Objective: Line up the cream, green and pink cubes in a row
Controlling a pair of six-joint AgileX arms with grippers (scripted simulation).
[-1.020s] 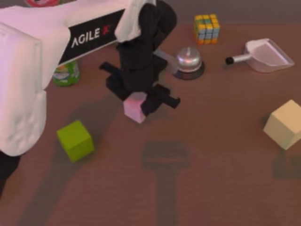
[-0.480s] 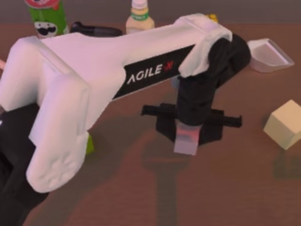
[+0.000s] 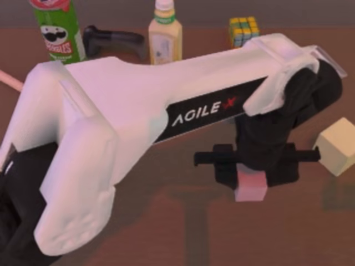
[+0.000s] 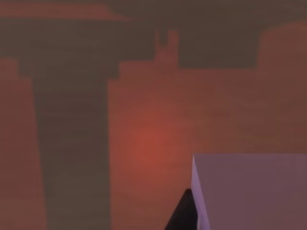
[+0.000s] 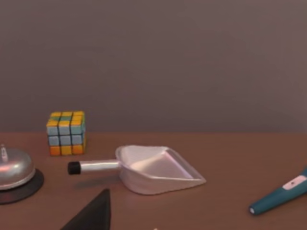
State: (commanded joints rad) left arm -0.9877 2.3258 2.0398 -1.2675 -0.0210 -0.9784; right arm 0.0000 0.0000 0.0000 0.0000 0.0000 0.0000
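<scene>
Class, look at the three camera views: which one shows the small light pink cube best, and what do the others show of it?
The top view: the small matte light pink cube sits whole in the left hand, near the large pale cream cube. The left wrist view shows only one corner. The right wrist view shows none of it.

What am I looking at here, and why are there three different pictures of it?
This is a simulated two-armed AgileX robot at a brown table. One camera looks down from above; one sits on each wrist. From above, the big white left arm reaches across, its left gripper clamped on a small pink cube, near a larger cream cube. The left wrist camera sees that pink cube up close. The right wrist camera shows a puzzle cube, a scoop and a bell. The right arm is out of sight.
</scene>
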